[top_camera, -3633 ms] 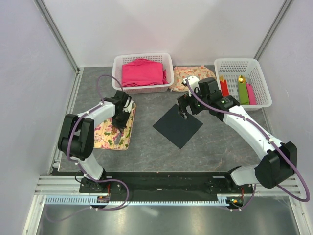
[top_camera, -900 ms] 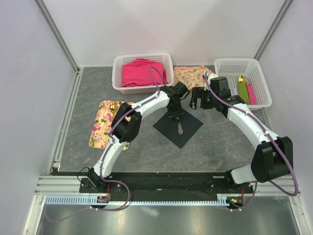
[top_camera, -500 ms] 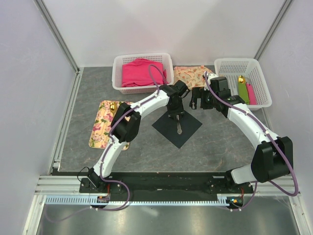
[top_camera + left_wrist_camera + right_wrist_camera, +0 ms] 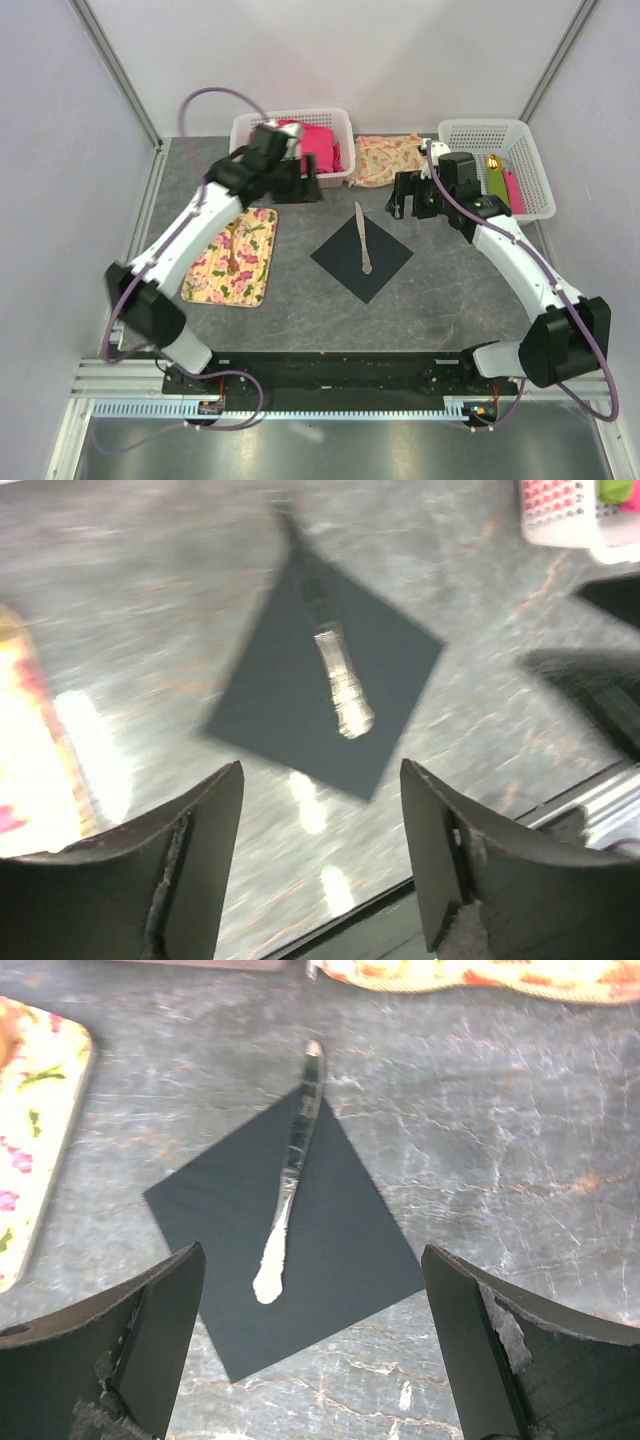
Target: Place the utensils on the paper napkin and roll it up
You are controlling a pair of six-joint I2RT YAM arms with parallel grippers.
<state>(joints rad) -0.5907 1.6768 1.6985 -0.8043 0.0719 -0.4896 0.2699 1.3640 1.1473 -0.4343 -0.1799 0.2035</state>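
Grey table (image 4: pixel 300 320) boxed in by white walls on the left, back and right. One black napkin (image 4: pixel 388 257) lies at its middle, turned like a diamond, with bare table along all four edges. One knife (image 4: pixel 362 240) lies on the napkin, running near to far, and its far end pokes past the napkin's far corner onto the table.

To the left, well apart, is one floral mat (image 4: pixel 250 285) with one slim utensil (image 4: pixel 236 250) lying on it.

Two white baskets stand along the back. The left basket (image 4: pixel 320 114) holds a pink cloth (image 4: pixel 322 146). In the right basket (image 4: pixel 480 124) a green roll (image 4: pixel 497 188) and a pink roll (image 4: pixel 514 190) show; the right arm hides the rest. A floral cloth (image 4: pixel 380 160) lies between the baskets.

The left gripper (image 4: pixel 320 770) hangs in front of the left basket, jaws apart, holding nothing. The right gripper (image 4: pixel 312 1250) hangs near the floral cloth, jaws spread wide and empty. Neither touches the napkin
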